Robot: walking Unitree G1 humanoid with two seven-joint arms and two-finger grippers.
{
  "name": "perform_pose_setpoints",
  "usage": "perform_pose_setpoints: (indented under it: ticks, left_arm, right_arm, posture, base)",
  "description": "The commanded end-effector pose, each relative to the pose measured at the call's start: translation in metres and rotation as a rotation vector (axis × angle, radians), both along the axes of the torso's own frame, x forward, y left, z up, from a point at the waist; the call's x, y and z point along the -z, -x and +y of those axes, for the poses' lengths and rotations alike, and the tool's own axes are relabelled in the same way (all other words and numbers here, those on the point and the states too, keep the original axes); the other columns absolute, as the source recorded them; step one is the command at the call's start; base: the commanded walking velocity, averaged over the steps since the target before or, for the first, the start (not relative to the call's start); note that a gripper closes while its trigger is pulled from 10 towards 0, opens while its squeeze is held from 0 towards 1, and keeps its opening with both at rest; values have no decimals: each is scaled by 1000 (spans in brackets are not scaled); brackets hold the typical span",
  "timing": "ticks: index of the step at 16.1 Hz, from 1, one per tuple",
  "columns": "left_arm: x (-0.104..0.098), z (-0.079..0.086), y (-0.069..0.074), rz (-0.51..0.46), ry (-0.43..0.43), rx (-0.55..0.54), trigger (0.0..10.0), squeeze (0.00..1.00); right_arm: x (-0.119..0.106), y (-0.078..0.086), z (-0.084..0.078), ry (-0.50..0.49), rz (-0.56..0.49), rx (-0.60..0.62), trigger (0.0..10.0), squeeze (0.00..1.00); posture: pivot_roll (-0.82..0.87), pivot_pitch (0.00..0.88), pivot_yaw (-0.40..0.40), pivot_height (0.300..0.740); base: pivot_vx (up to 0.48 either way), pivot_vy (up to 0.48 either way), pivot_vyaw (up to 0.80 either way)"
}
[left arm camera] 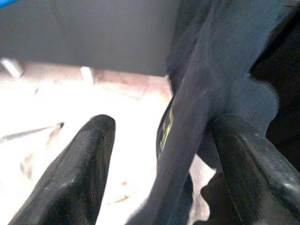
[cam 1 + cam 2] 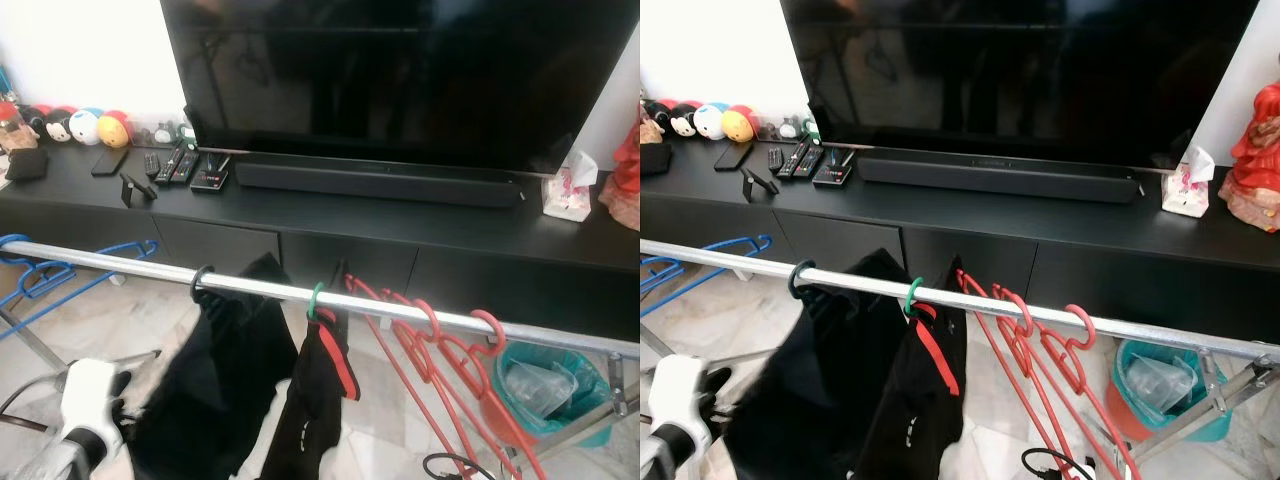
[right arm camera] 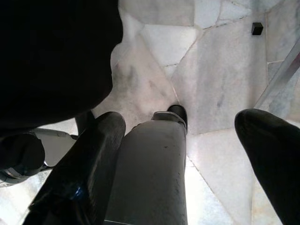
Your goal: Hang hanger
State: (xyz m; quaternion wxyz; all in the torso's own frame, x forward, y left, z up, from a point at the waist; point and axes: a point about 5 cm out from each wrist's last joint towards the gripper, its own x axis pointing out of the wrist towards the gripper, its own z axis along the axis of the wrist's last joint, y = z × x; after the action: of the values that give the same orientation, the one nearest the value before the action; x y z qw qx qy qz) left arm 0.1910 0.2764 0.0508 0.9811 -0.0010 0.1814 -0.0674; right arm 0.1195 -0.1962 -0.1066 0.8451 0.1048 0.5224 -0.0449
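a teal bin [image 2: 545, 395] under the rail [image 2: 120, 262] holds crumpled clear plastic [image 2: 535, 380]; both grippers' jaws gape, empty.

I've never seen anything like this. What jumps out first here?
A silver rail crosses the foreground, carrying two dark garments on hangers, a cluster of empty red hangers to their right and blue hangers at far left. Behind stands a big black television on a low black cabinet. The left end effector is open beside the dark cloth.
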Motion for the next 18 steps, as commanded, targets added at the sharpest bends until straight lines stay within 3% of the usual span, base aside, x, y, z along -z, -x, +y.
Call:
perform_pose_setpoints:
  ticks: [1,3,4,5,7,9,11,13,15,16,18]
  left_arm:
    - [4,4,7,6,19,-36,10000,0]
    - [15,8,15,22,17,-107,10000,0]
    - [26,19,19,36,-8,-227,10000,0]
    - [33,24,22,21,44,-324,10000,0]
    - [36,20,19,4,138,-369,10000,0]
    - [48,25,23,48,86,-429,10000,0]
    - [73,30,34,137,75,-566,10000,0]
    - [95,20,47,243,93,-562,10000,0]
    - [117,0,64,412,32,-404,10000,0]
    - [129,-11,74,531,-48,-290,10000,0]
    - [139,-16,81,646,-171,-186,10000,0]
  right_arm:
    - [0,0,-1,4,3,-1,10000,0]
    - [0,-1,-1,9,2,6,10000,0]
    - [0,-1,-1,10,2,8,10000,0]
    - [0,-1,-2,10,2,9,10000,0]
    - [-1,-2,-2,10,-1,15,10000,0]
    - [-1,-2,-2,11,-2,17,10000,0]
    - [-1,-3,-2,12,-5,26,10000,0]
    - [-1,-3,-2,17,-6,29,10000,0]
    - [-1,-4,-2,19,-5,30,10000,0]
    - [-1,-4,-3,24,-6,31,10000,0]
    - [-2,-5,-4,37,-5,32,10000,0]
  posture:
    - [135,0,9,740]
    - [135,0,11,740]
    - [131,0,12,740]
    - [123,0,11,740]
    - [125,0,12,740]
    - [120,0,12,740]
    - [110,0,13,740]
    - [109,0,11,740]
    - [99,0,10,740]
    - [101,0,5,740]
    - [100,0,2,740]
  base:
    - [0,0,0]
    - [0,0,0]
    - [0,0,0]
    - [0,0,0]
    - [0,0,0]
    - [0,0,0]
    - [0,0,0]
    - [0,0,0]
    - [0,0,0]
    - [0,0,0]
    - [0,0,0]
